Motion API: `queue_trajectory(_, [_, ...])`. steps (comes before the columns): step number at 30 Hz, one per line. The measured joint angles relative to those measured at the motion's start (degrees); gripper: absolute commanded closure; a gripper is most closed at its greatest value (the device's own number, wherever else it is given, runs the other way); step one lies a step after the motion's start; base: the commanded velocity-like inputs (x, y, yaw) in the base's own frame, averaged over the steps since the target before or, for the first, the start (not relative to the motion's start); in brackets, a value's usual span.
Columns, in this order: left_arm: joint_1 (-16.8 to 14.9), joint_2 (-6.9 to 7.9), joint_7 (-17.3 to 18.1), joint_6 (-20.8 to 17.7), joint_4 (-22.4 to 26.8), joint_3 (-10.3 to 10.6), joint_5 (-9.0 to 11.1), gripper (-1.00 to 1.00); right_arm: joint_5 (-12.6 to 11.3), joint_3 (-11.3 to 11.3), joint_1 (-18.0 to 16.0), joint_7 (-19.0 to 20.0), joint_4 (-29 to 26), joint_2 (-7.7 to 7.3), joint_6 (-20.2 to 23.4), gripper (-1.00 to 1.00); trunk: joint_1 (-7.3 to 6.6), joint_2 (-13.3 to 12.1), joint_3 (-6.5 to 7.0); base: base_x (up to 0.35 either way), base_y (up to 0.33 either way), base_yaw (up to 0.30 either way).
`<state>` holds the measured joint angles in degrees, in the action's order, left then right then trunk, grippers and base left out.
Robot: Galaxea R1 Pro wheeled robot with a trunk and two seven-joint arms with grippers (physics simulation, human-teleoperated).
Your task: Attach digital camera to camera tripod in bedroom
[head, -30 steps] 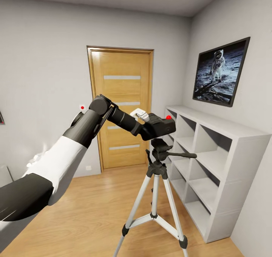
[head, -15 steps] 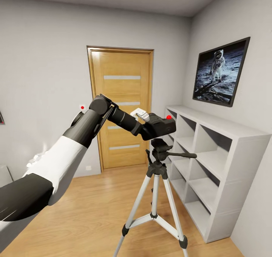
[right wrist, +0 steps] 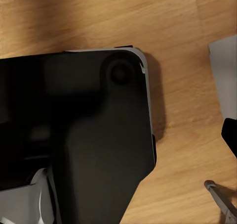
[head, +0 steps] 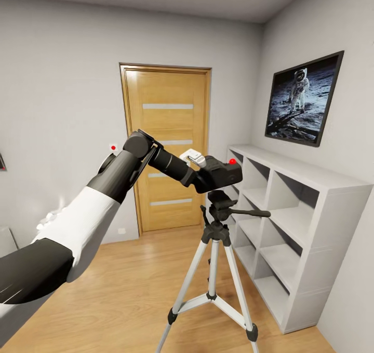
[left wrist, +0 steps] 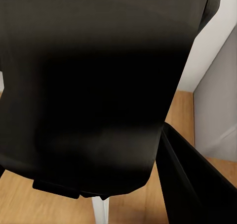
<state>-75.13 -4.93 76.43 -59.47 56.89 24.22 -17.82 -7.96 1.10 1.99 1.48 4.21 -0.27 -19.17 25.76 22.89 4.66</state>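
You are facing an oak door (head: 167, 145) at twelve o'clock, with a white cube shelf (head: 291, 223) and astronaut poster (head: 304, 99) hanging at two o'clock.

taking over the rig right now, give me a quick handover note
Left gripper: at the rear of the digital camera, apparently gripping it; fingers hidden, so not confirmed.
Right gripper: state cannot be told.
Digital camera: held level directly over the head of the camera tripod, at or just above the mount; contact unclear.
Camera tripod: standing upright on the wood floor beside the white shelf, in front of the door.
Done: digital camera brought to the tripod.
Left: seat it, confirm attachment, release.
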Motion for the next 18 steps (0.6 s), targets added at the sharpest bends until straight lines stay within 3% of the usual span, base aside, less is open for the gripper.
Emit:
queue_trajectory(6, [0.00,0.03,0.00,0.00,-0.05,0.03,0.02,1.00,0.07,0.05,0.01,-0.17,-0.40,0.00,-0.02,-1.00,0.00,0.00,0.00,0.000,0.000,0.000])
queue_trajectory(10, [0.00,0.03,0.00,0.01,-0.05,0.01,0.01,1.00,0.18,0.10,-0.06,-0.74,-4.16,-0.45,-0.06,-1.00,0.00,0.00,0.00,0.000,0.000,0.000])
queue_trajectory(18, [0.00,0.03,0.00,0.01,-0.03,0.00,0.01,1.00,0.18,0.12,-0.05,-2.02,-16.03,-4.28,-0.24,-1.00,0.00,0.00,0.01,0.000,0.000,0.000])
